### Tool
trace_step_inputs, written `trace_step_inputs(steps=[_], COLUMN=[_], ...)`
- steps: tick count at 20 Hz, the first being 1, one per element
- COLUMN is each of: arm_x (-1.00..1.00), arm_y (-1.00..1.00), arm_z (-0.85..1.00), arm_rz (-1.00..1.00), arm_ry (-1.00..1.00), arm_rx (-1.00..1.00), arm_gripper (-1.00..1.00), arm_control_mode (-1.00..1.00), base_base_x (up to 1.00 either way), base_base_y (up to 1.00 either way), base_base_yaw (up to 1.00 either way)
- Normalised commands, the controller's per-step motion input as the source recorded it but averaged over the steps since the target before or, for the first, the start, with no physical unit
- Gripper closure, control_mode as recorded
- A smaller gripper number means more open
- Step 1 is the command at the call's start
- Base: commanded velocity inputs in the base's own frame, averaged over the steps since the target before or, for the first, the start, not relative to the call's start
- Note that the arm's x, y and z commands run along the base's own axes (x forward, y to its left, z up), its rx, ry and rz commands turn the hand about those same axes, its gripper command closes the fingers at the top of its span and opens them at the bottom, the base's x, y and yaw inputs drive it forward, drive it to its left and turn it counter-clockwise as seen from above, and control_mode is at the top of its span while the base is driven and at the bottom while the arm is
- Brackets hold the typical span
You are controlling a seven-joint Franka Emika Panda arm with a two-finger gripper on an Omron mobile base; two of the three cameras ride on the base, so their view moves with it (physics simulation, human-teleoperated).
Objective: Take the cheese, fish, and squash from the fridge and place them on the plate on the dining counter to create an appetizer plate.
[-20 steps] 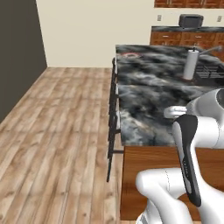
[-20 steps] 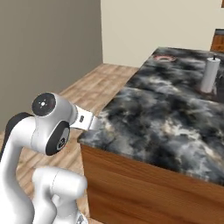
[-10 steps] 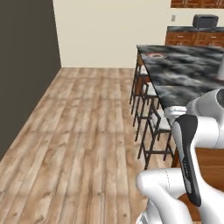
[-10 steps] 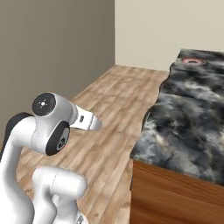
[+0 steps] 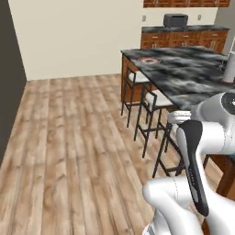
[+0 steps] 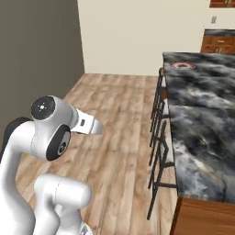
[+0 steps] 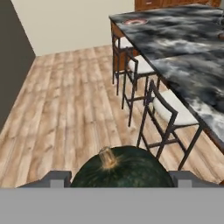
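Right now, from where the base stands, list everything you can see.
squash: one, dark green with a tan stem, between the jaws
plate: one, white centre, red ring, dark rim, far corner of the dining counter
dining counter: one, black-and-grey marbled top, brown base, to the right
stools: three, dark frames, pale seats, along the dining counter's side
wall counter: one, brown wood, against the back wall
appliance: one, dark grey, on the wall counter
cylinder: one, pale, upright on the dining counter
floor: light wood planks
arm: one, white, dark joints
jaws: one pair, dark tips, closed on the squash
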Motion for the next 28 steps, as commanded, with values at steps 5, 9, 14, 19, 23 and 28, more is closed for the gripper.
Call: trace_step_inputs(steps=[5, 9, 14, 19, 23, 28], arm_x=[0.0, 0.0, 0.0, 0.0, 0.0, 0.0], arm_y=[0.0, 0.0, 0.0, 0.0, 0.0, 0.0], arm_z=[0.0, 0.0, 0.0, 0.0, 0.0, 0.0], arm_rz=[0.0, 0.0, 0.0, 0.0, 0.0, 0.0], arm_ry=[0.0, 0.0, 0.0, 0.0, 0.0, 0.0], arm_rx=[0.0, 0.0, 0.0, 0.0, 0.0, 0.0], arm_gripper=[1.0, 1.0, 1.0, 1.0, 1.0, 1.0], arm_control_mode=[1.0, 1.0, 1.0, 1.0, 1.0, 1.0], base_base_x=[1.0, 1.0, 1.0, 1.0, 0.95, 0.6], base_base_y=[0.99, 0.94, 0.92, 0.98, 1.0, 1.0], base_base_yaw=[-0.67, -0.7, -0.71, -0.65, -0.52, -0.37])
